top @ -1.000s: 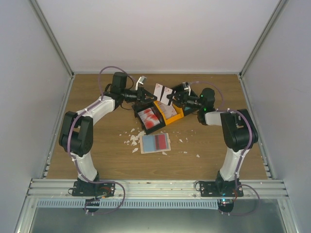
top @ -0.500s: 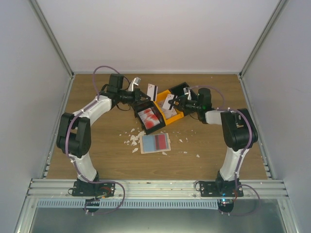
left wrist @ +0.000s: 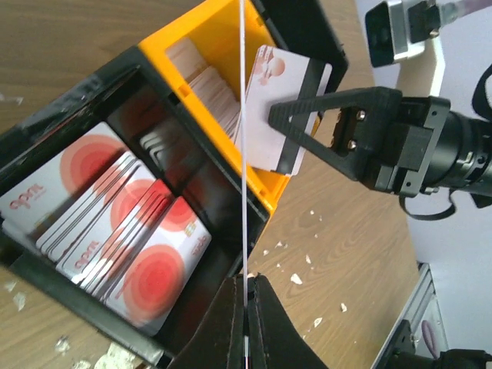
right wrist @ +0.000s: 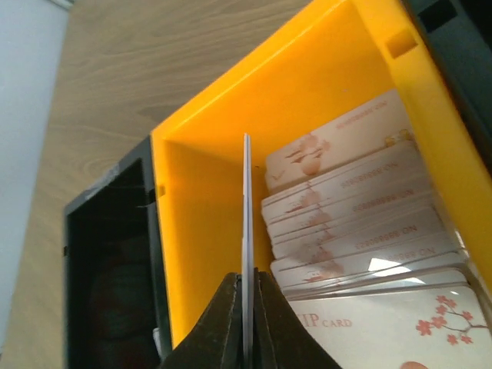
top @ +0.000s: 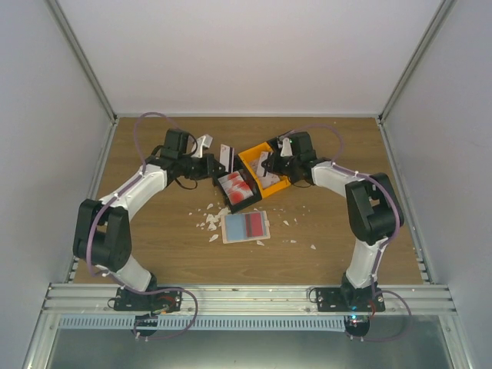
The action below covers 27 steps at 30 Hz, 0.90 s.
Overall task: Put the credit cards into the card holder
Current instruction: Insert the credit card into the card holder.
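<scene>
L gripper [left wrist: 246,288] is clamping an edge-on card [left wrist: 243,154]; R gripper [right wrist: 247,288] is clamping a pale card [right wrist: 247,204] over the orange bin [right wrist: 200,200], where stacked cards [right wrist: 350,231] are showing "IP CARD", adj. to the black bin [right wrist: 102,192].

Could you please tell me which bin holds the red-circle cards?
The black bin; the joined orange bin holds pale, blossom-printed cards instead.

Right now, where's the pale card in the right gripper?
Left wrist view, upper centre: the pale card is pinched by the right gripper over the orange bin.
</scene>
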### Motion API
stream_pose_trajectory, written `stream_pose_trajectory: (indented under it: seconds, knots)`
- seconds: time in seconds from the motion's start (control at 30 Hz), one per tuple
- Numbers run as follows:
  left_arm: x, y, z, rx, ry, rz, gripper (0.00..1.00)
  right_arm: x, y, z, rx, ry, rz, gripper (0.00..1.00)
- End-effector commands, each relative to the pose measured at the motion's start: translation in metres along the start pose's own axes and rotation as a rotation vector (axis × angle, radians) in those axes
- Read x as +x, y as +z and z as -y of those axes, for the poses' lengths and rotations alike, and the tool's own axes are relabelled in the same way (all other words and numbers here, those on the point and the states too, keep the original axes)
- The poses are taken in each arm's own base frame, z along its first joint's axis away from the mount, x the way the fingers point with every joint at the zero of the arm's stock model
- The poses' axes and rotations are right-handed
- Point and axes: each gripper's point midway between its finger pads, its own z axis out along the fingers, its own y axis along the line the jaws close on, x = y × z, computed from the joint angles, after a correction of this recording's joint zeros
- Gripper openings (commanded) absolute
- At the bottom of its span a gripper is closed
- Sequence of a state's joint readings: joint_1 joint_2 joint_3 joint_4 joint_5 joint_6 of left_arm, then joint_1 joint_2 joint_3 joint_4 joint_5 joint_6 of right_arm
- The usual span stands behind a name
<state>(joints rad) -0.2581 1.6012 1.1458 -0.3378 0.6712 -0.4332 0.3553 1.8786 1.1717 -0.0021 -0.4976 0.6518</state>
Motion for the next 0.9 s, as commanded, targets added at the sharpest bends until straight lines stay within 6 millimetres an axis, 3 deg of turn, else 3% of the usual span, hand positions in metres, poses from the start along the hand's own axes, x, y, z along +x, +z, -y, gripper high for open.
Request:
stream_pose_trajectory:
  seconds: [0.0,0.33,0.57,0.7,0.87]
  knots:
    - [0.004,-0.013,-0.005,-0.052,0.037,0.032,0.00,0.006,0.003,0.025,0.186,-0.038,-0.017,0.06]
    - [0.018,-0.024,-0.003,-0.060,0.056,0.036,0.00,0.008,-0.006,0.030,0.365,-0.052,0.007,0.37]
    - [0.032,-0.031,-0.010,-0.095,0.062,0.034,0.00,0.013,-0.042,0.023,0.495,-0.072,0.072,0.42]
    - [0.040,-0.039,-0.012,-0.120,0.082,0.034,0.00,0.039,-0.053,0.020,0.531,-0.117,0.036,0.43]
    - [0.062,-0.046,-0.010,-0.111,0.096,-0.012,0.00,0.091,-0.048,0.018,0.501,-0.149,-0.105,0.42]
